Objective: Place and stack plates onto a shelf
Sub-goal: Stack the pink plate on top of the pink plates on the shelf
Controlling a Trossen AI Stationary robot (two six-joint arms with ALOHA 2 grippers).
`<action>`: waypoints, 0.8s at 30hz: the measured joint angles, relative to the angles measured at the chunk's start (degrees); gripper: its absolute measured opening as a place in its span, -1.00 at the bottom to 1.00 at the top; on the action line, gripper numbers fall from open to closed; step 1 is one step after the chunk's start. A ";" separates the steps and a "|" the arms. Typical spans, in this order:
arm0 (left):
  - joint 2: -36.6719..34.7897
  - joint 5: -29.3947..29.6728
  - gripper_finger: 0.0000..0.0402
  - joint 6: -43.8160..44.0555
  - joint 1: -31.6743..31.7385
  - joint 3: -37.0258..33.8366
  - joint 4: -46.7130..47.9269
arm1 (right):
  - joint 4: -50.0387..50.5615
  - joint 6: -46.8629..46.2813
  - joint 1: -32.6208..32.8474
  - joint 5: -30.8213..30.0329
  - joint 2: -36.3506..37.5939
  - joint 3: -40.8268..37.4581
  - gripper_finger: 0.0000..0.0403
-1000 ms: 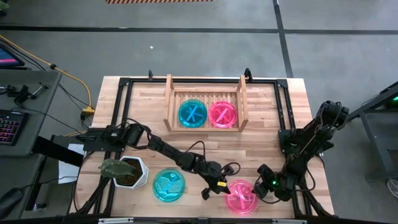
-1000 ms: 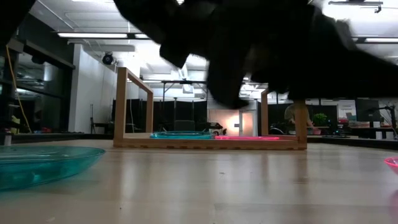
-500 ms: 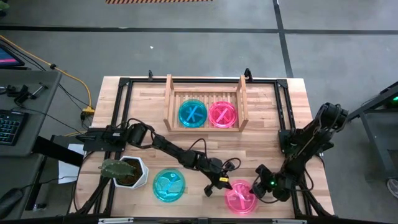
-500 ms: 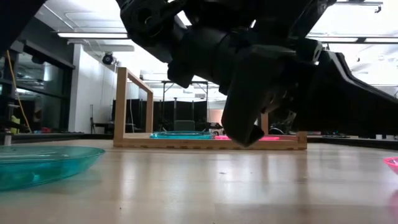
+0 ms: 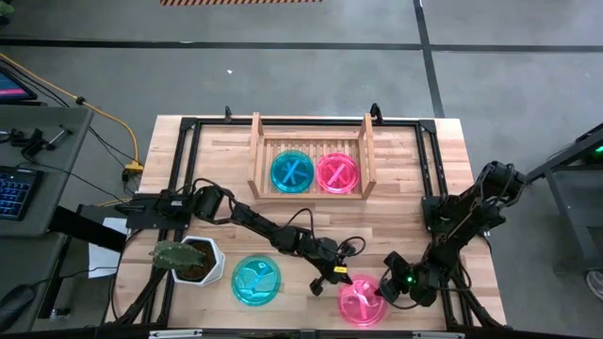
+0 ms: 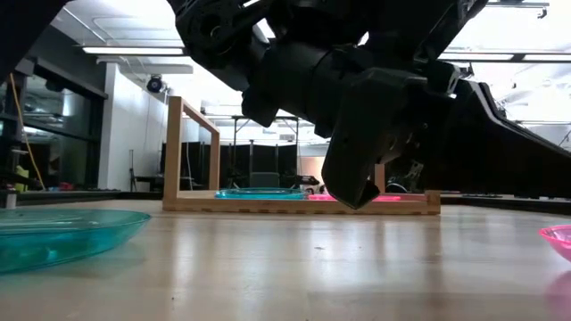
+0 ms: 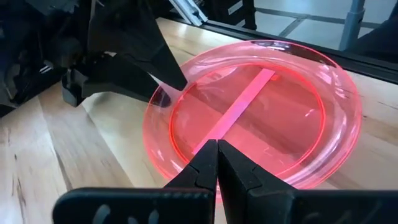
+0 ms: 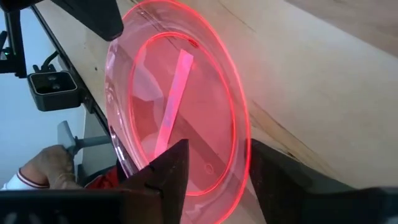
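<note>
A wooden butcher-block surface (image 5: pixel 396 202) is seen from above, set on a grey floor, with a keyboard at the far left edge of the frame. At lower left a white plant pot (image 5: pixel 193 261) stands, and just to its right a teal plate (image 5: pixel 255 280) lies flat. At upper centre the shelf (image 5: pixel 311 155) holds one teal plate (image 5: pixel 292 172) and, touching it on the right, one pink plate (image 5: pixel 337 172). The left arm is stretched low and diagonally from the left edge toward lower centre; the left claw (image 5: pixel 330 280) is pressed together, its tips at the near rim of the loose pink plate (image 5: pixel 361 300). That plate lies at the lower centre-right, close to the surface's front edge. The right arm is folded down from the right edge; the right claw (image 5: pixel 384 293) is spread, straddling the plate's opposite rim. The plate is judged light, thin, stiff and slippery; the raised rim is judged the best hold.
</note>
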State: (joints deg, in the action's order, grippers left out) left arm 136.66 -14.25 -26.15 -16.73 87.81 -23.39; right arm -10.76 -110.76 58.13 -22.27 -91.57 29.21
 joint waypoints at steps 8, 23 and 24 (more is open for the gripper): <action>0.00 5.93 -1.00 0.00 0.19 0.00 1.27 | 0.35 0.26 -0.02 0.93 -3.35 0.20 -0.89; -19.80 9.90 -1.00 1.76 5.43 -1.38 39.13 | -0.25 8.95 -0.58 -0.62 -1.48 -0.11 -1.00; -21.58 9.80 -1.00 2.02 5.63 -2.70 39.21 | -0.04 9.68 -0.84 -1.83 -0.94 -0.17 -1.00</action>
State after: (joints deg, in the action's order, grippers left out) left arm 115.08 -4.44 -24.13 -11.11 85.11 15.82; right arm -10.79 -101.08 57.29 -24.10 -92.51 29.05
